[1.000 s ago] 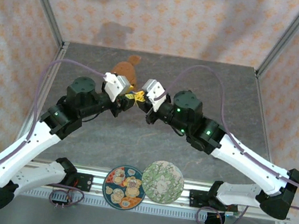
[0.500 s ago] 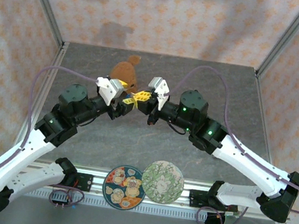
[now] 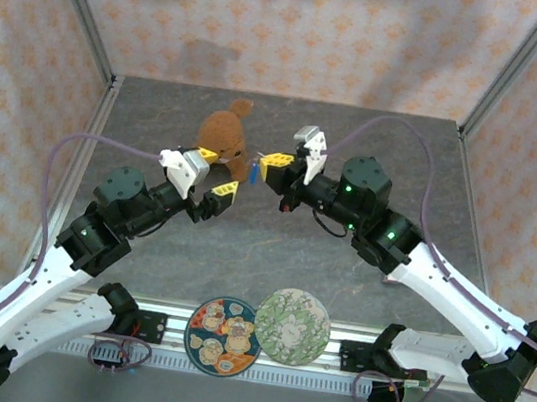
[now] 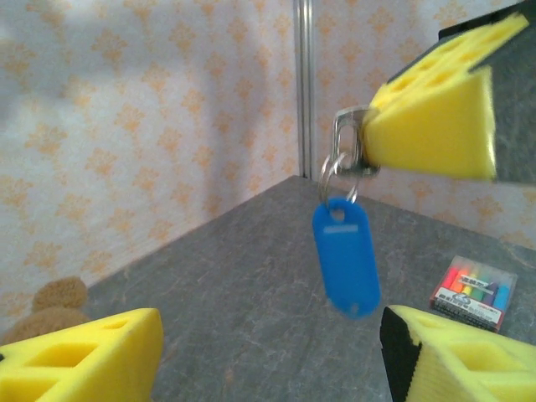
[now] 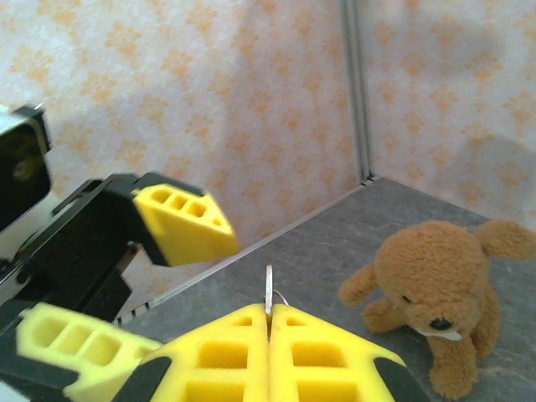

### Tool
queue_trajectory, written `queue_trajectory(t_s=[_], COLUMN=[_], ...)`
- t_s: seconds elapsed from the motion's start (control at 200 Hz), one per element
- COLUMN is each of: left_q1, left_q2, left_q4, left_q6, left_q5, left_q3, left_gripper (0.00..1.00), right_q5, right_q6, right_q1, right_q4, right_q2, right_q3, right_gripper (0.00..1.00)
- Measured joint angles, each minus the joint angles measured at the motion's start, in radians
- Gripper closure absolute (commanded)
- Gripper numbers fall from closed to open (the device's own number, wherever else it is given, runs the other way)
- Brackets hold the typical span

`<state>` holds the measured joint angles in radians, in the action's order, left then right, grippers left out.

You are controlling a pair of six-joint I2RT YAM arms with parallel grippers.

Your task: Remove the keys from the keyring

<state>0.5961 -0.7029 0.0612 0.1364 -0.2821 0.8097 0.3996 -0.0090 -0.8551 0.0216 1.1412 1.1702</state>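
With our right claw (image 5: pixel 270 316) pinched shut on what seems a key (image 4: pixel 345 134), keyring (image 4: pixel 337 173) and blue tag (image 4: pixel 345 255) dangling above the worktop (image 4: pixel 209 310), our wide, empty left claw (image 4: pixel 268 356) might snatch the tag instead.

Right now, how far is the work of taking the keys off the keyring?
Done: nothing I can confirm; I cannot tell whether any key is off yet. In hand: the right gripper is shut on the metal top of the keyring, and its blue tag hangs free below. The left gripper is open, empty and apart from it. Left: ring and tag are joined, so the separating remains.
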Motion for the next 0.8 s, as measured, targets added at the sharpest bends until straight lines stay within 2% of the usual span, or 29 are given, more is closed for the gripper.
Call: queue_trajectory(t_s=[0.395, 0.801], left_q1=[0.000, 0.000], left_q2=[0.040, 0.039], left_q4=[-0.057, -0.075], left_q6=[-0.154, -0.224], left_q5=[0.104, 0.119], left_q3=[-0.080, -0.082], left_gripper=[0.28, 0.29], right_q5=[0.058, 0.029], right_q6=[0.253, 0.298], right_q1=[0.114, 0.143], right_q4=[-0.050, -0.106], right_q2=[0.028, 0.031], right_q3=[-0.011, -0.050], right_gripper=[1.00, 1.00])
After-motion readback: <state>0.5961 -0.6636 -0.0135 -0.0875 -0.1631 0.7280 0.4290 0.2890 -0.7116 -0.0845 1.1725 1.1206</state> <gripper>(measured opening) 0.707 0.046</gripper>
